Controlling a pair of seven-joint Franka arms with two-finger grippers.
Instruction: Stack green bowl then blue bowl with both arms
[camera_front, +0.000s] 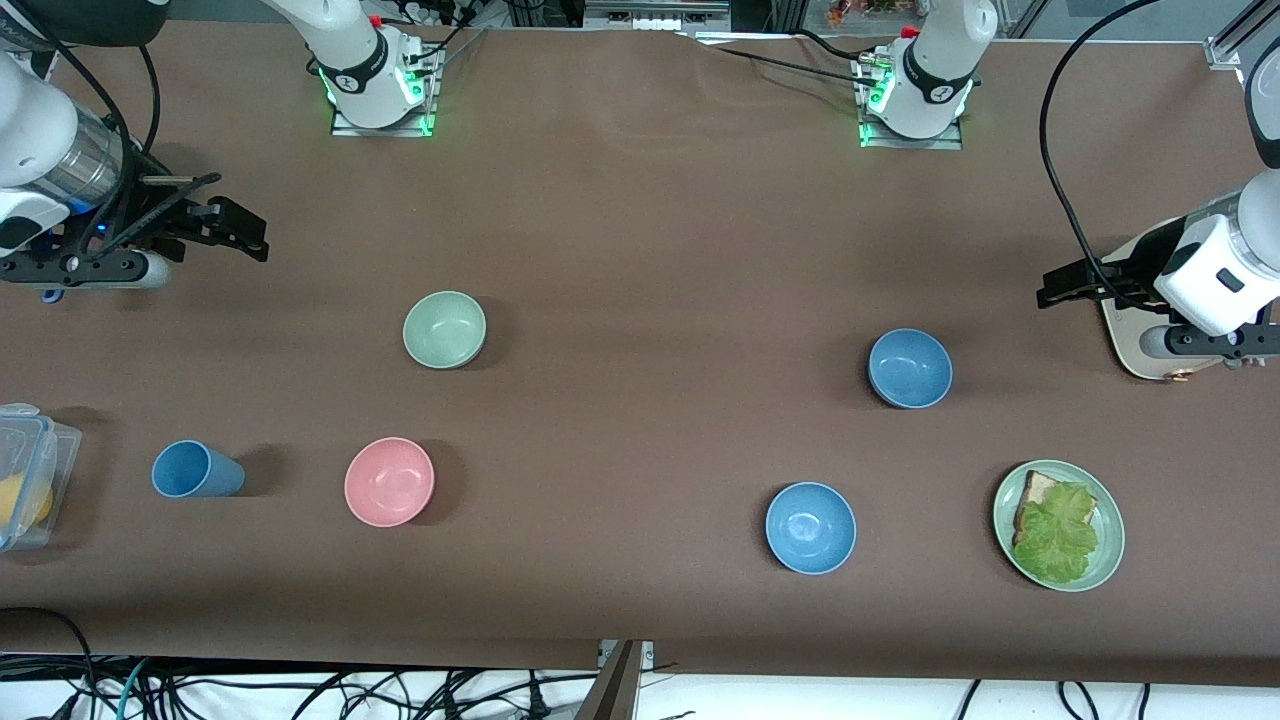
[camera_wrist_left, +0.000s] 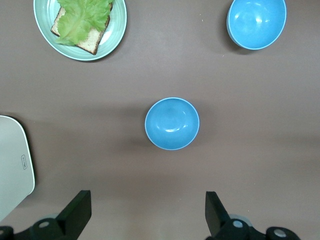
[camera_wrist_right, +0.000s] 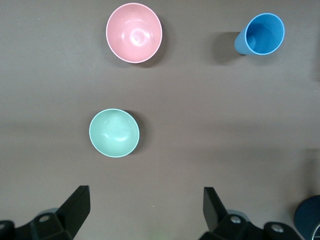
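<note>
The green bowl (camera_front: 444, 329) stands upright on the brown table toward the right arm's end; it also shows in the right wrist view (camera_wrist_right: 114, 132). The muted blue bowl (camera_front: 910, 368) stands upright toward the left arm's end and shows in the left wrist view (camera_wrist_left: 172, 123). My right gripper (camera_front: 250, 232) hangs open and empty in the air, apart from the green bowl, its jaws wide in its wrist view (camera_wrist_right: 145, 212). My left gripper (camera_front: 1050, 290) hangs open and empty near a white board, apart from the blue bowl, jaws wide (camera_wrist_left: 147, 215).
A brighter blue bowl (camera_front: 811, 527) and a pale-green plate (camera_front: 1110, 545) with bread and lettuce lie nearer the front camera. A pink bowl (camera_front: 389, 481), a blue cup (camera_front: 195, 470) and a clear plastic box (camera_front: 25, 475) lie toward the right arm's end. The white board (camera_front: 1135, 340) lies under the left arm.
</note>
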